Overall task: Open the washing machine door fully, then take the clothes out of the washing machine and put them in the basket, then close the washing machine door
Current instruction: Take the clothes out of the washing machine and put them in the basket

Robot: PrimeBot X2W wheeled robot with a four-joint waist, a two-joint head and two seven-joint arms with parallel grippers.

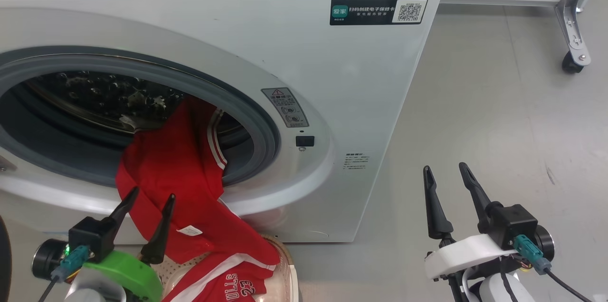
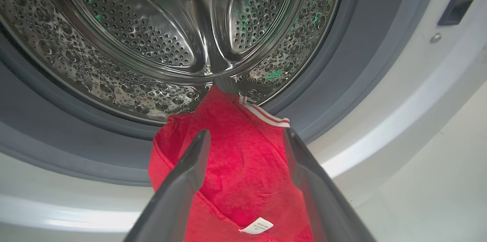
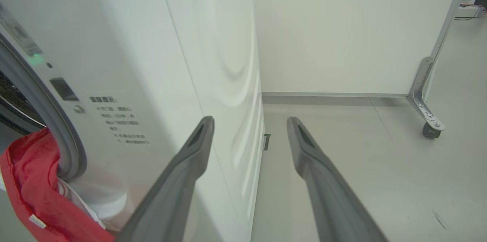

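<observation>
- Head view: the clothes [image 1: 175, 164], a red jersey with white striped trim, spill out of the machine [image 1: 370, 102] mouth. They run over its lower lip and down into the basket [image 1: 287, 264], which stands on the floor just in front of the machine.
- The part with white lettering already lies in the basket, while the upper end is inside the machine.
- The left tool [image 1: 153, 193] hovers in front of the machine, just below the mouth's lip. Its fingers are apart, with the hanging red cloth between and behind them. Whether a finger touches the cloth I cannot tell.
- In the left wrist view the jersey's top edge reaches back to the lower rim of the drum [image 2: 152, 44] inside the machine. A white tag [image 2: 257, 226] shows lower down the cloth.
- The right tool [image 1: 444, 166] hangs to the right of the machine, past its front corner and over bare floor. Its fingers are apart and it carries nothing.
- Handling, as I judge it: the jersey is light, limp and not fragile. It will drape, stretch and trail rather than lift as one piece, and it should slide easily over the machine's smooth lip.
- The best hold is probably a bunched fold of the hanging part just below the machine's lip, where the cloth is thick. The thin trim or the tag would be worse.
- A pinch on a single layer may slip, and the trailing end could snag on the machine's grey ring.
</observation>
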